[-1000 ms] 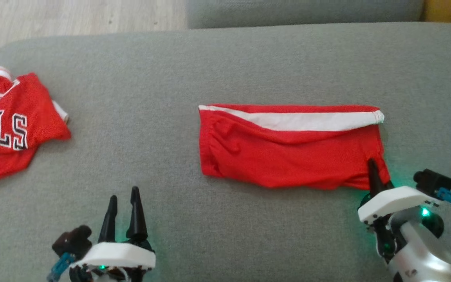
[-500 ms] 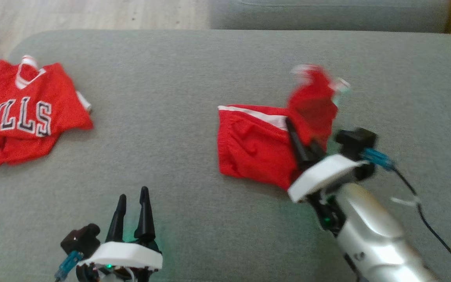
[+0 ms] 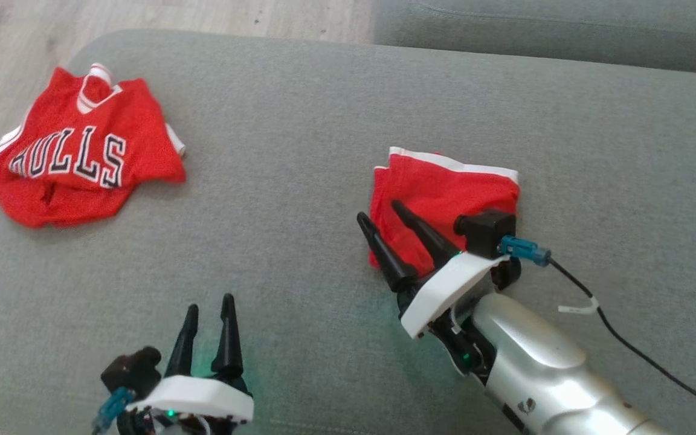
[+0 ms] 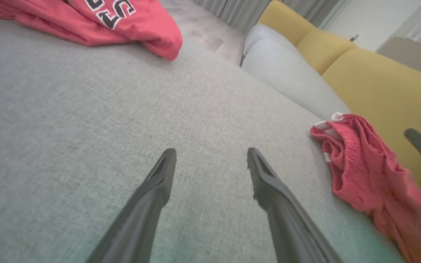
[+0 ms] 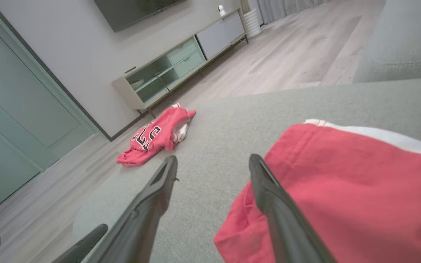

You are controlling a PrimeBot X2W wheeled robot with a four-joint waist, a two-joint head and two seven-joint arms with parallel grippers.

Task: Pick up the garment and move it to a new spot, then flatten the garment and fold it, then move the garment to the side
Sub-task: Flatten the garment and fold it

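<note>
Nearest, the left end effector [image 3: 209,303] hovers over the grey woven sofa cushion [image 3: 299,121], its dark tapered fingers parted and holding nothing. Further in, the right end effector [image 3: 378,210] is spread open and empty. One of its fingers lies over the near-left corner of the soft red fabric shorts [image 3: 444,187], the other over bare cushion just beside them. The shorts lie folded into a compact rectangle, with a white stripe along the far edge. Far left, a crumpled red jersey [image 3: 82,157] reads "ULLS" in black, white-outlined letters.
</note>
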